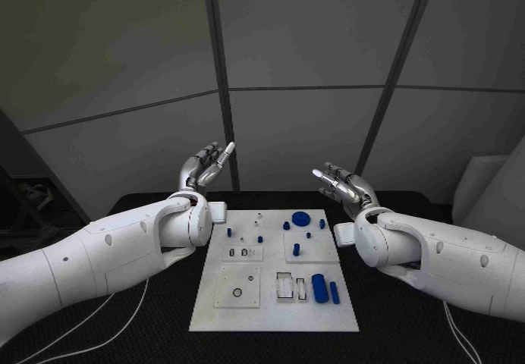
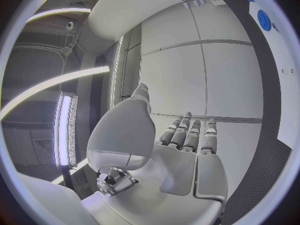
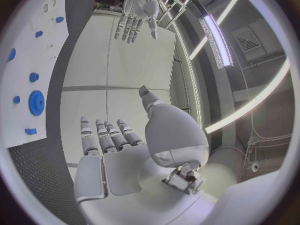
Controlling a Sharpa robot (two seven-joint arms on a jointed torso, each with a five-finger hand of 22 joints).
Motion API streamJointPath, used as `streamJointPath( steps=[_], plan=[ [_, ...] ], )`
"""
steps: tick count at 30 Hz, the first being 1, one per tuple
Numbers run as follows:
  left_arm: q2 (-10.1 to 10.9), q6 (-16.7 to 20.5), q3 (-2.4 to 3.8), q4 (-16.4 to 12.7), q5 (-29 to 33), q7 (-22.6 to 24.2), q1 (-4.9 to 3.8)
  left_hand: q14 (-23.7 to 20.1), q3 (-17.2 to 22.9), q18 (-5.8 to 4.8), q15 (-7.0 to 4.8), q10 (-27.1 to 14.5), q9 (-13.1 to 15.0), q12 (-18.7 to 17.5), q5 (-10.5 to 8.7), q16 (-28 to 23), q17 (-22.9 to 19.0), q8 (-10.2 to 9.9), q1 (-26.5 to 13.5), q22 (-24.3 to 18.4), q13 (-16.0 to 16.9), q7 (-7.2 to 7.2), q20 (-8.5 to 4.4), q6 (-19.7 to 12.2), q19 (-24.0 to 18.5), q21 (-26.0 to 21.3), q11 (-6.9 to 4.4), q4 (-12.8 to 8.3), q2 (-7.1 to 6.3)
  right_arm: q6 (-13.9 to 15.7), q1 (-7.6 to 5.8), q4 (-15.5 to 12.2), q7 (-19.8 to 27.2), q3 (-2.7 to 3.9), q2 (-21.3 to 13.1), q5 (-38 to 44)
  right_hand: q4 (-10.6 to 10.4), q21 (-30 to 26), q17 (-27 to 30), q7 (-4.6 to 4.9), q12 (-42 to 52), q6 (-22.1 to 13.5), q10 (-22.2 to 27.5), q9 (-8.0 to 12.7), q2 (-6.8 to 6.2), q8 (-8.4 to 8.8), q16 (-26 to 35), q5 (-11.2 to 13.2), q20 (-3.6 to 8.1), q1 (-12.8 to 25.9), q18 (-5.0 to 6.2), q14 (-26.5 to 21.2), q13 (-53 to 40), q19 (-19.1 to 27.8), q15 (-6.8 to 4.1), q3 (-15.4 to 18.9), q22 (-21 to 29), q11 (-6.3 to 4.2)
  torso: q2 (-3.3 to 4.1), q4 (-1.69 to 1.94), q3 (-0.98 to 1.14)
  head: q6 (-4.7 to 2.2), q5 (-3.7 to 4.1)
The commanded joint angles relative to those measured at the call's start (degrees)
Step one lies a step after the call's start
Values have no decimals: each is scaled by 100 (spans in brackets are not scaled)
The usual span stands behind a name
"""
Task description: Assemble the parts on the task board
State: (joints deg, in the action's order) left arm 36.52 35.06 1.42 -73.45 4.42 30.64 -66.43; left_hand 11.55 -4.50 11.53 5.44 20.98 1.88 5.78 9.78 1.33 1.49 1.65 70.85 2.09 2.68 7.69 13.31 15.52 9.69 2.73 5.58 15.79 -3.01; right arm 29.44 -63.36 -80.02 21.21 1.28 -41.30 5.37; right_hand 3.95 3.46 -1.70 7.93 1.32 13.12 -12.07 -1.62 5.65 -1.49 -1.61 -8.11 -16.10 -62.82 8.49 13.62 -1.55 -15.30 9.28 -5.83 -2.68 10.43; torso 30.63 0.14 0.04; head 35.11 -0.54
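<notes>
The white task board (image 1: 274,312) lies in the middle of the black table, with small blue parts on it. A blue gear (image 1: 300,218) sits near its far edge, and it appears again as the gear (image 3: 36,102) in the right wrist view. Two blue cylinders (image 1: 321,288) lie at the board's near right. My left hand (image 1: 205,166) is raised above the far left of the board, fingers apart, holding nothing. My right hand (image 1: 344,182) is raised above the far right, also spread and empty. The right wrist view shows my left hand (image 3: 137,16) across from it.
Several small blue pegs (image 1: 290,225) and recessed slots (image 1: 287,286) are spread over the board. The black table (image 1: 143,326) extends on both sides of the board. Thin cables (image 1: 104,315) run over the table at the near left and near right.
</notes>
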Motion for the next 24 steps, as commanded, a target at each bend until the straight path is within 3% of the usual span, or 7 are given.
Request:
streamJointPath(
  steps=[1, 7, 8, 12, 16, 19, 24],
  plan=[
    [-35, -484, 10, 73, 188, 246, -31, 79, 5, -106, 30, 91, 16, 57, 52, 27, 15, 37, 239, 20, 14, 43, 64, 96, 63, 46, 45, 78, 7, -1043, -54, 132, -499, 17, 48, 506, 325, 339, -72, 674, 102, 692, -814, -66, -50, -115, -110, -27, -62, -680, 125, 929, -66, -728, 195, -159, -146, 230, -1, 0, 0, -1, 0],
    [-35, -484, 10, 74, 188, 246, -31, 262, 25, -104, 137, 228, 33, 153, 44, 51, 35, 62, 277, 56, 30, 164, 63, 222, 177, 125, 160, 61, 69, -1311, -95, 252, -636, 33, 90, 620, 695, 771, -172, 699, 346, 2363, -2652, -218, -89, -432, -324, -27, -45, -1131, 70, 2547, -186, -1718, 241, -274, -299, 282, -1, 0, 0, -1, 0],
    [127, -688, 8, 102, 201, 202, -25, 290, 27, -104, 149, 256, 37, 169, 43, 53, 37, 67, 283, 60, 32, 181, 66, 252, 193, 136, 176, 59, 79, -778, -97, 404, -271, 36, -55, 1905, 714, 788, -178, 702, 362, 2478, -2806, -225, -86, -450, -341, -29, -43, -1151, 66, 2692, -193, -1757, 248, -282, -301, 284, 37, -2, 4, -2, 50],
    [206, -786, 7, 75, 181, 176, -26, 727, 18, -107, 254, 663, 104, 364, 38, 107, 76, 164, 391, 122, 64, 311, 127, 760, 426, 277, 307, -9, 194, -660, -101, 478, -240, 38, -64, 2198, 835, 964, -210, 668, 413, 3169, -3644, -250, -90, -533, -419, -28, -37, -1249, 81, 3474, -221, -2177, 217, -323, -343, 231, 41, -20, 7, 16, 54],
    [281, -880, 7, 40, 155, 147, -27, 2078, -32, -107, 448, 1705, 299, 784, 32, 368, 194, 463, 567, 404, 133, 535, 301, 1999, 1649, 888, 538, -218, 345, -586, -146, 538, -248, 39, -78, 2493, 955, 1125, -209, 569, 393, 3683, -4059, -247, -97, -560, -445, -43, -18, -1297, 160, 3882, -214, -2494, 132, -393, -370, 129, 73, -12, 18, -18, 82],
    [335, -933, 6, -5, 115, 128, -28, 3256, -93, -124, 488, 2189, 410, 929, 41, 595, 269, 643, 658, 584, 128, 604, 308, 2717, 2571, 1353, 609, -384, 429, -564, -200, 583, -271, 40, -80, 2749, 1026, 1225, -209, 513, 344, 3841, -4246, -232, -94, -530, -438, -55, 12, -1303, 194, 4093, -208, -2688, 73, -455, -384, 71, 97, -10, 28, -24, 74],
    [450, -1014, 6, -137, 12, 80, -28, 4095, -152, -98, 416, 2808, 474, 1050, 73, 787, 302, 769, 781, 672, 117, 590, 257, 3204, 3253, 1700, 565, -601, 524, -602, -273, 632, -346, 40, -83, 3194, 1114, 1321, -221, 471, 274, 3979, -4412, -223, -113, -478, -426, -68, 65, -1299, 202, 4315, -208, -2875, 2, -525, -394, 25, 158, -14, 29, -43, 64]
  ],
)
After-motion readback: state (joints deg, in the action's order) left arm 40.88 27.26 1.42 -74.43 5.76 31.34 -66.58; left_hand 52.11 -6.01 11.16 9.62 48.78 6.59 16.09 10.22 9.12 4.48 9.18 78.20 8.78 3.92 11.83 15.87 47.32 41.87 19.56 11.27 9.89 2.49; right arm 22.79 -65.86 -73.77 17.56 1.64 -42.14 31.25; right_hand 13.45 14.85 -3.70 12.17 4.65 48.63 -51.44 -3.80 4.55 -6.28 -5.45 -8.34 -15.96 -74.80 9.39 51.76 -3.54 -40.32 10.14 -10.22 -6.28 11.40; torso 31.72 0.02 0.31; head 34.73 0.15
